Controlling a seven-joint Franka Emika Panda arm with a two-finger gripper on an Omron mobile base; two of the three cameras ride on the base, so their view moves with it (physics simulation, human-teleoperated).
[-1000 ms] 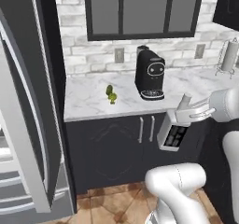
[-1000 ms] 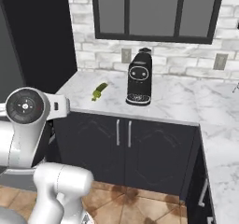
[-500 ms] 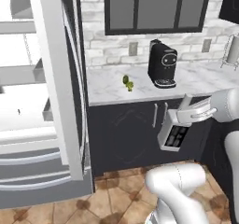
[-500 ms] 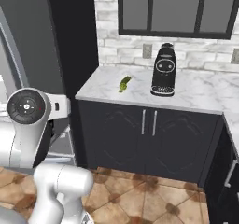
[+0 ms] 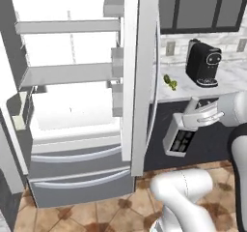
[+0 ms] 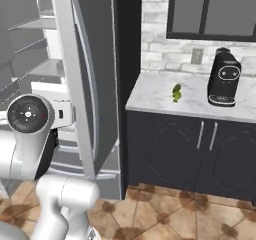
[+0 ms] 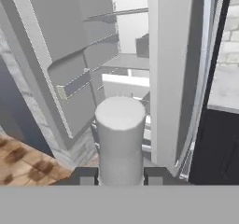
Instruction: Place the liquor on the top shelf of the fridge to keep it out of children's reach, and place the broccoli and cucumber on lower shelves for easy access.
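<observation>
1. The fridge (image 5: 72, 81) stands open, its top shelf (image 5: 67, 26) and lower shelves bare — nothing stored yet.
2. The tool (image 7: 120, 175) is clamped on the liquor (image 7: 120, 139), a pale cylinder facing the fridge interior (judged mid-delivery).
3. A green vegetable (image 5: 170, 81) — broccoli or cucumber, unclear — waits on the countertop (image 6: 165, 96).

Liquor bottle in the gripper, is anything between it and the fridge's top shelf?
Possibly the open right fridge door: in the left base view it stands between the gripper holding the liquor and the top shelf. The hand view looks past its edge.
</observation>
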